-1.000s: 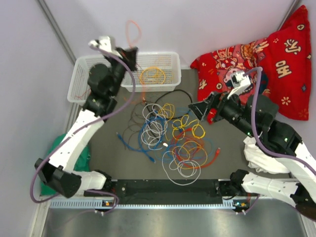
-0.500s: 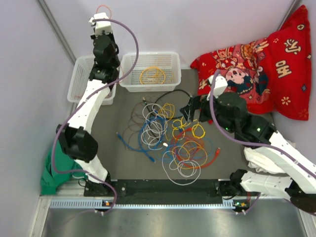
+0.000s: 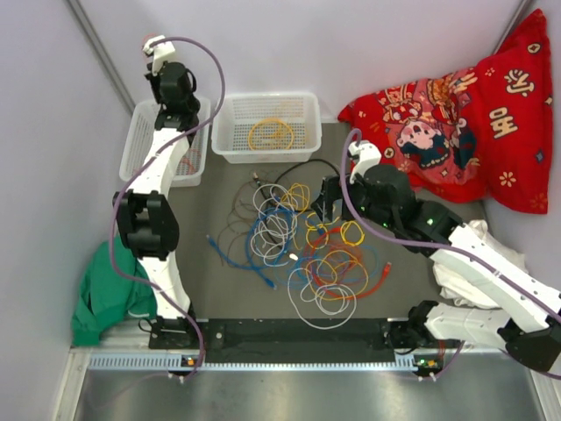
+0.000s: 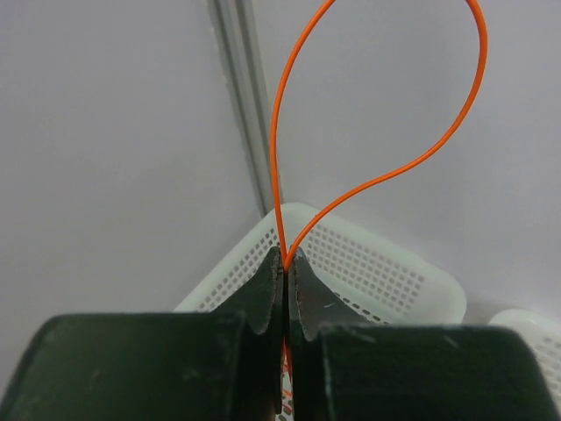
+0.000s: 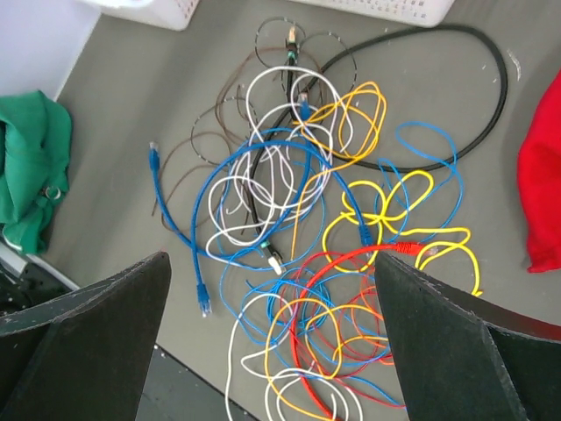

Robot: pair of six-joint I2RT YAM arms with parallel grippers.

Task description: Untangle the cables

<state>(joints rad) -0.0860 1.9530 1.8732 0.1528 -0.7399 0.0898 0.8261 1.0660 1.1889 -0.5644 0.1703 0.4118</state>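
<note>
- Top view: the left arm [image 3: 166, 88] reaches high over the left basket [image 3: 140, 145]. Its gripper is hard to make out from here. The second basket [image 3: 267, 98] already holds a yellow cable [image 3: 270, 134]. The cables [image 3: 302, 250] lie knotted mid-table, and the right gripper [image 3: 331, 200] hangs at their far edge.
- Left wrist: the left gripper [image 4: 287, 259] is pinched tight on an orange cable [image 4: 377, 180], whose loop stands up above the jaws. The basket's rim [image 4: 351, 254] sits right below. My read is that this is a drop-off. Get squarely over the basket, go low, then let go, so the springy loop doesn't flip over the rim. The tail below the jaws is hidden, so I can't tell if it is clear of the pile.
- Right wrist: the right gripper [image 5: 272, 263] is spread wide and holds nothing, slanting out over the tangle. The best next pick, I'd say, is the blue cable [image 5: 175, 228] at the left edge, though it runs through the white coils. Grab near its plug and draw outward, slowly, so nothing else gets dragged along.
</note>
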